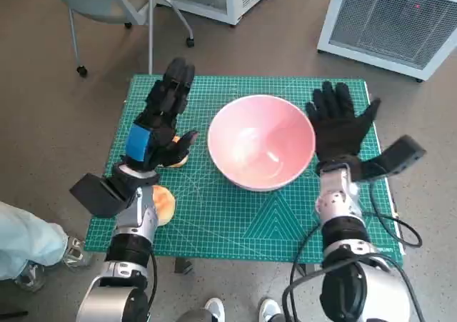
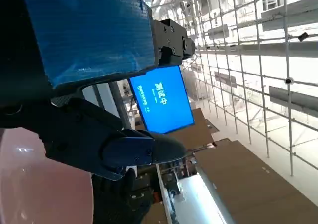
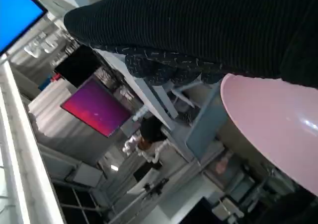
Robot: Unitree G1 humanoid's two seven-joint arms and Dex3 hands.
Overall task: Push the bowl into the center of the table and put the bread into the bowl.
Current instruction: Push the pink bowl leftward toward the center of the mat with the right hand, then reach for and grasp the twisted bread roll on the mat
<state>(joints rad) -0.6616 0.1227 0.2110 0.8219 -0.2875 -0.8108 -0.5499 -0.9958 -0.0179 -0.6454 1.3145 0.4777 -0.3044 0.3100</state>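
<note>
Even bright overhead light, soft shadows, wide-angle edge bending, blurred wrist views

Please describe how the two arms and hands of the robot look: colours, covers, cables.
The left hand is black, with bright blue tape over its back. The right hand wears a black knitted glove. Both forearms are pale grey with black bands. A black box-like module juts from each wrist. Black cables loop beside the right forearm.

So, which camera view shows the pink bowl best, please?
The head view: the whole pink bowl sits on the green mat, between both hands, and it looks empty. The left wrist view shows only a pink part of it at the picture's edge, and the right wrist view only part of its rim and side.
</note>
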